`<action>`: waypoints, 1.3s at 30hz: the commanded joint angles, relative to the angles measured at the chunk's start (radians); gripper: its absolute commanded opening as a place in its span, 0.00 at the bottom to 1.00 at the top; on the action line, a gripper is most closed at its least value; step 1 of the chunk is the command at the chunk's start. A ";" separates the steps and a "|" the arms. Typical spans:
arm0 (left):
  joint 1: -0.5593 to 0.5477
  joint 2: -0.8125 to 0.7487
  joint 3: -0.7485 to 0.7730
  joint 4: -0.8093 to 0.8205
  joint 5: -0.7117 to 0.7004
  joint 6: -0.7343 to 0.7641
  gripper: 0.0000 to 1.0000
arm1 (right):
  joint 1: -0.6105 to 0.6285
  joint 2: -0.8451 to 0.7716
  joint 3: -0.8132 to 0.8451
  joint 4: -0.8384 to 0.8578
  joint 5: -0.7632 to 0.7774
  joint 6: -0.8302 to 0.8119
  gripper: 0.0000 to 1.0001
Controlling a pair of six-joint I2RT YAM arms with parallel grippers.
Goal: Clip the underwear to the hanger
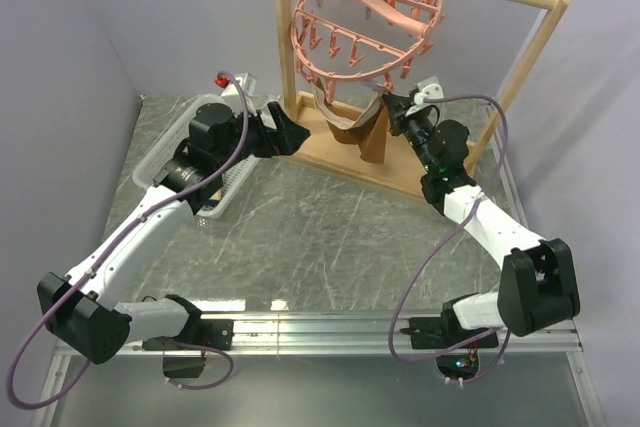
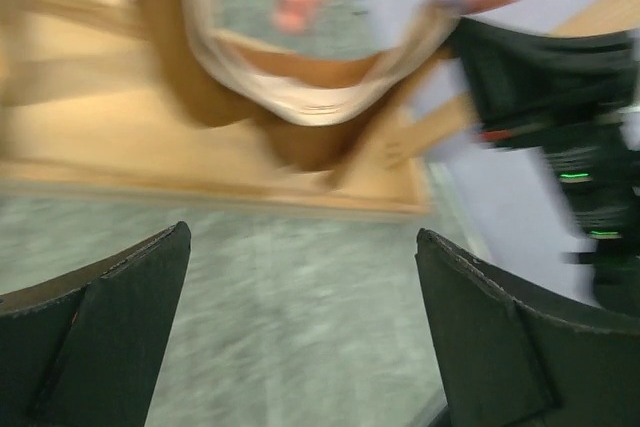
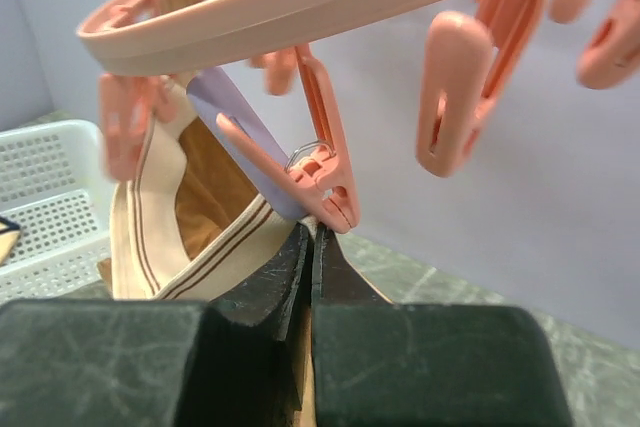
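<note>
The underwear (image 1: 362, 137) is seen hanging under the hanger (image 3: 300, 2), at the far middle of the table (image 1: 330, 227), above the base of the wooden rack (image 1: 322, 150). Its waistband (image 3: 215, 262) is draped in a loop, with the brown cloth sagging below. The right gripper (image 3: 312, 239) is pressed together on the right-hand end of that band, just under the tip of one clip (image 3: 325, 172). The striped band is seen running into the closed fingers. Whether the clip's own jaws have bitten the cloth cannot be told, as the fingertips hide the spot. The left gripper (image 1: 292, 135) is spread wide and holds nothing. It is placed just left of the garment, and its wrist view is blurred.

The risk is judged to lie at that right-hand corner. If the pinch is let go before the clip has a real bite, the band is likely to slip out. The weight of the soft cloth would then drag that side down onto the rack base. The left side appears to be held up at the hanger, though how cannot be made out, and a pull from the right could tug it free as well. The hanger is hung freely from the rack, so a push on a clip may only swing the ring away. The open left fingers, if brought in, could snag the waistband loop.
</note>
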 commanded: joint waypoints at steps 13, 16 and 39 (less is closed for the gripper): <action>0.139 -0.016 0.198 -0.537 -0.085 0.435 0.99 | -0.146 -0.324 -0.075 -0.405 -0.078 0.012 0.64; 0.179 -0.018 0.195 -0.571 -0.063 0.441 0.99 | -0.168 -0.441 -0.112 -0.519 -0.116 -0.004 0.74; 0.450 -0.366 -0.103 -0.565 -0.163 0.444 0.99 | -0.293 -0.901 -0.230 -1.149 -0.167 0.018 0.91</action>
